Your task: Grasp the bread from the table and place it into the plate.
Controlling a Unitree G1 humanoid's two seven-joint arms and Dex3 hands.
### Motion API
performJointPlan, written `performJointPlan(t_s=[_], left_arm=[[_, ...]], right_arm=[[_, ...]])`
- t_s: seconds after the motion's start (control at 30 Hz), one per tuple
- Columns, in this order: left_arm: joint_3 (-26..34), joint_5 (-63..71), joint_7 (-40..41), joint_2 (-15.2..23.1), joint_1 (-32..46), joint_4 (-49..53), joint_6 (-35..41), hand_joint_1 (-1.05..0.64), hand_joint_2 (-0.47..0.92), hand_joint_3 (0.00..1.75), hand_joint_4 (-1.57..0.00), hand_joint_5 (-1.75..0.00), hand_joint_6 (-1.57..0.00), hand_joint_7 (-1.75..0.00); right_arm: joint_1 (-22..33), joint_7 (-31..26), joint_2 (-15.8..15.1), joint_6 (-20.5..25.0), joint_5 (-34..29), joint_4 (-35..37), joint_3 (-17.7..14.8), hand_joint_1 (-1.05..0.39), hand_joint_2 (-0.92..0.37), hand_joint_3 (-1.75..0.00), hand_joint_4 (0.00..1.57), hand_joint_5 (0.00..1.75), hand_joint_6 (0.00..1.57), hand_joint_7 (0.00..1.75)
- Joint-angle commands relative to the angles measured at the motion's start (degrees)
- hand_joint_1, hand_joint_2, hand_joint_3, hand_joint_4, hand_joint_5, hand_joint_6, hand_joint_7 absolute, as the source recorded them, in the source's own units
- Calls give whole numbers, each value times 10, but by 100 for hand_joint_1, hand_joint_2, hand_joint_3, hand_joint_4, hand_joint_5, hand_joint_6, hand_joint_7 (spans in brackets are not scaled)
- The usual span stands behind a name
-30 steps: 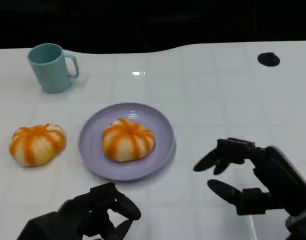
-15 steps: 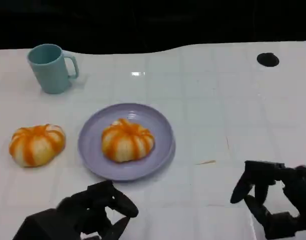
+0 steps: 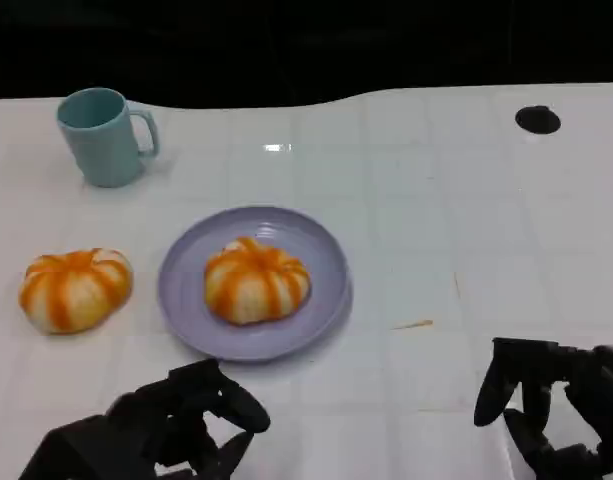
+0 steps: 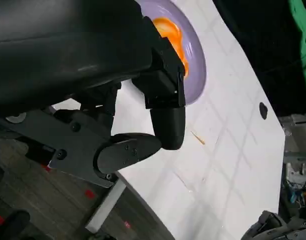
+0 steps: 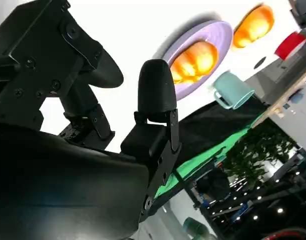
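White tabletop (image 3: 436, 200) carries a lavender plate (image 3: 181, 290) with one orange-striped bread (image 3: 256, 280) already on it; a second bread (image 3: 74, 289) lies just left of the plate, near a teal mug (image 3: 101, 135). Both hands hover low at the near edge, empty: the left hand (image 3: 181, 425) with fingers loosely curled, the right hand (image 3: 546, 400) with fingers nearly closed. Likely next: the left hand reaches for the remaining bread.

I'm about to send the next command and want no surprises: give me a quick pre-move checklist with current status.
1. One bread on the plate: ok.
2. Second bread on the table, beside the plate: not ok, not yet placed.
3. Left hand holds nothing: ok.
4. Right hand holds nothing, away from the plate: ok.
5. Cup upright, apart from both breads: ok.
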Motion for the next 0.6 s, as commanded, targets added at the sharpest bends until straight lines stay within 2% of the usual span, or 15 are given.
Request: performJointPlan(t_s=[0.03, 0.4, 0.6], left_arm=[[7, -4, -4, 9, 0, 10, -17, -26, 78, 69, -64, -175, -64, -126], [11, -7, -5, 12, -2, 24, -29, -24, 78, 67, -63, -175, -63, -125], [10, -8, -6, 14, -3, 29, -37, -23, 79, 66, -64, -175, -64, -125]], right_arm=[[4, -12, 1, 11, -13, 6, -5, -1, -15, -158, 94, 175, 84, 148], [-1, -22, 7, 30, -35, 8, 3, 0, -13, -157, 96, 175, 83, 152], [-4, -27, 7, 25, -30, 10, 2, 2, -13, -157, 95, 175, 83, 152]])
